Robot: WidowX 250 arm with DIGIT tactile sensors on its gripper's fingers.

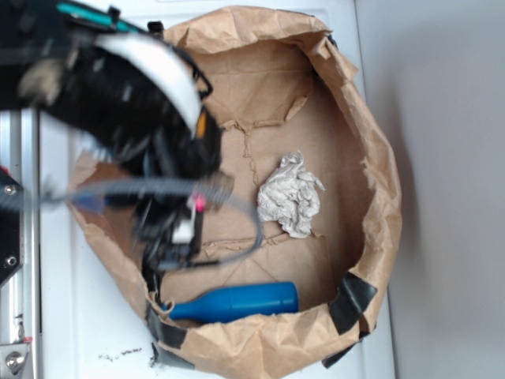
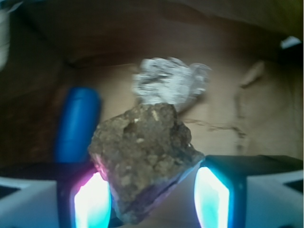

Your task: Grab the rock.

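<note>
You have one rock (image 2: 142, 161), one crumpled paper wad (image 1: 290, 196) and one blue bottle (image 1: 235, 302), all inside one brown paper bag (image 1: 377, 181). The rock sits between the gripper (image 2: 152, 197) fingers (image 2: 213, 194), which look pinched on it. From outside, the blurred arm (image 1: 118, 87) partly hides the rock. No writing reads.

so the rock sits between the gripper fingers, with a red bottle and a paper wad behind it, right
Not quite: the bottle is blue, not red, as the wrist view shows. The rest holds: the rock sits between the gripper fingers, with the paper wad behind it.
</note>
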